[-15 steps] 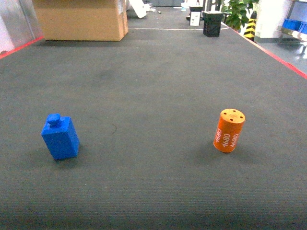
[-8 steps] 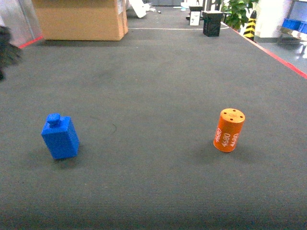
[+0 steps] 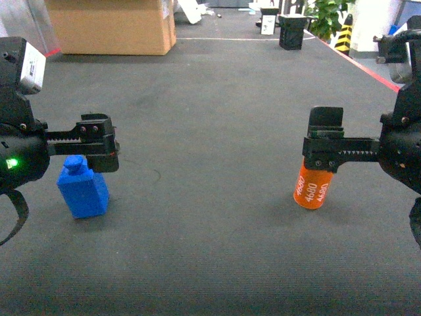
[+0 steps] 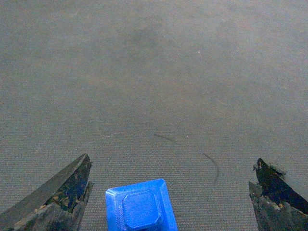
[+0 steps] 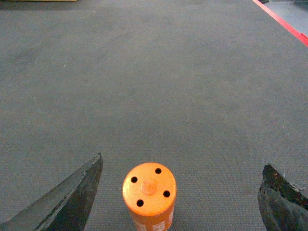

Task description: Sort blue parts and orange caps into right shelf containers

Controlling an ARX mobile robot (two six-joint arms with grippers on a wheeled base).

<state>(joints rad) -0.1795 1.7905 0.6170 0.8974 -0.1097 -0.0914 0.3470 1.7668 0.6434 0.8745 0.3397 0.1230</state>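
Observation:
A blue part (image 3: 83,189), a block with a knob on top, stands on the dark mat at the left. My left gripper (image 3: 105,143) hovers open just above it; in the left wrist view the block (image 4: 142,211) sits between the wide-spread fingers (image 4: 65,190), nearer the left one. An orange cylinder (image 3: 312,187) with white "4680" print stands at the right under my open right gripper (image 3: 317,148). From the right wrist its holed top (image 5: 149,186) lies between the fingers (image 5: 79,192), untouched. Only a blue sliver (image 3: 395,29) of the right shelf containers shows far back right.
A large cardboard box (image 3: 112,26) stands at the far back left. A black bin (image 3: 293,33), a plant (image 3: 327,16) and a striped post (image 3: 343,36) sit at the back right. Red tape (image 3: 368,66) marks the mat's right edge.
Both arms have come into the head view; a second ago neither showed. The left now hangs over the blue part and the right over the orange cylinder. Neither object has moved.

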